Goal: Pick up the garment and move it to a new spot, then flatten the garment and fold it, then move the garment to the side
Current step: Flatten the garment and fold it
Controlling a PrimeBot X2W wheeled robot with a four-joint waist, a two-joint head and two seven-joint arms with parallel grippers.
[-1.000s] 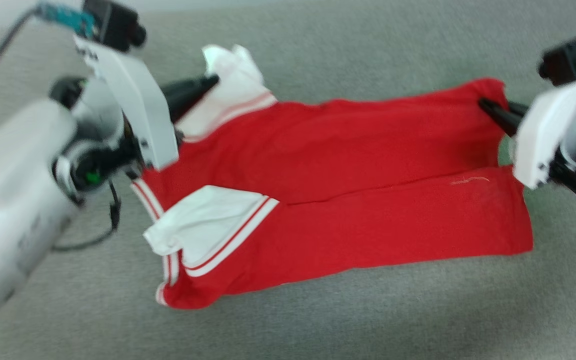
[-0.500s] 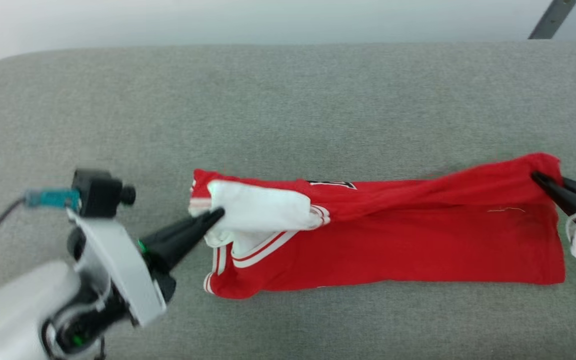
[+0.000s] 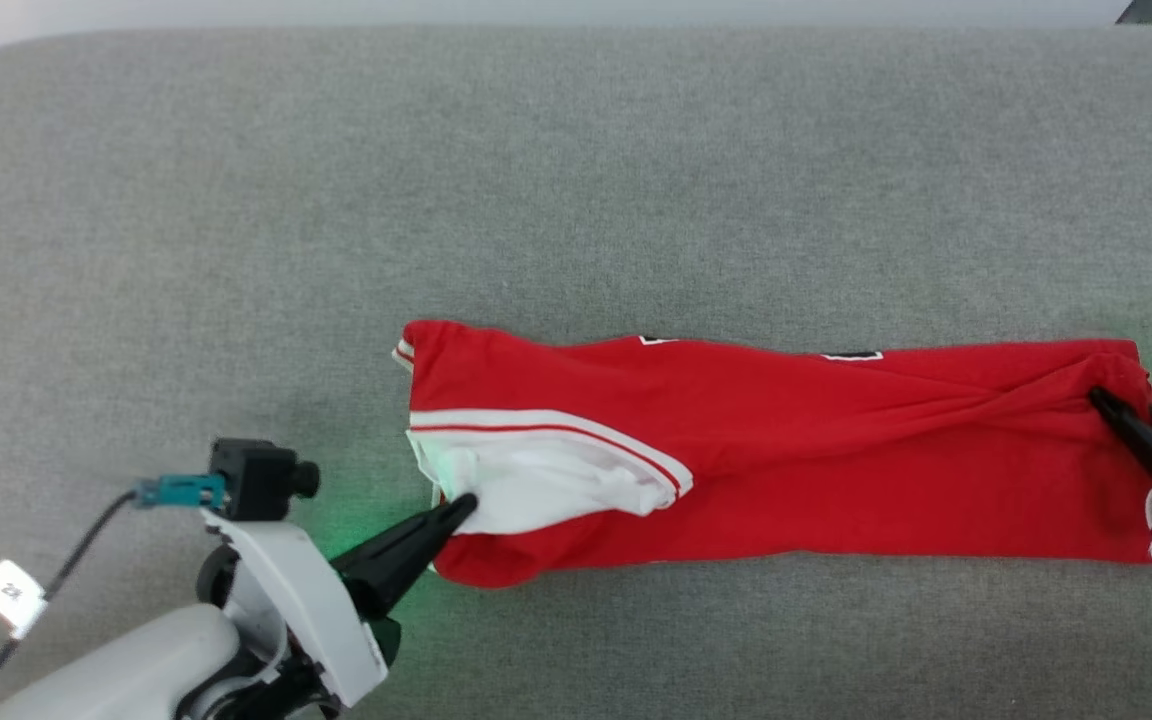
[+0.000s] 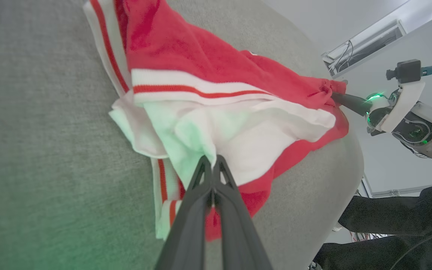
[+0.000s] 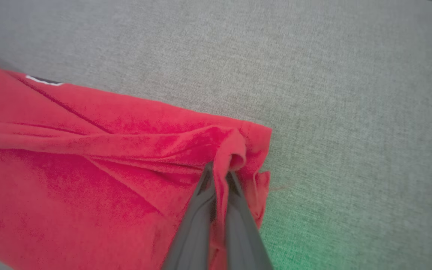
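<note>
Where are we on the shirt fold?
Done: the garment lies on the grey cushion as a long, narrow strip, folded lengthwise. In hand: left gripper shut on the white sleeve end, right gripper shut on the red hem end. Left: probably the crosswise fold, then moving it aside.

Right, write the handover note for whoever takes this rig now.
Left gripper: shut on the white sleeve of the shirt.
Right gripper: shut on the bunched red hem at the other end.
Shirt: lies on the grey pad as a long strip between the two.
Done: lengthwise fold looks laid down.
Left: let go, smooth the wrinkles near the hem, fold across, move it aside.
</note>
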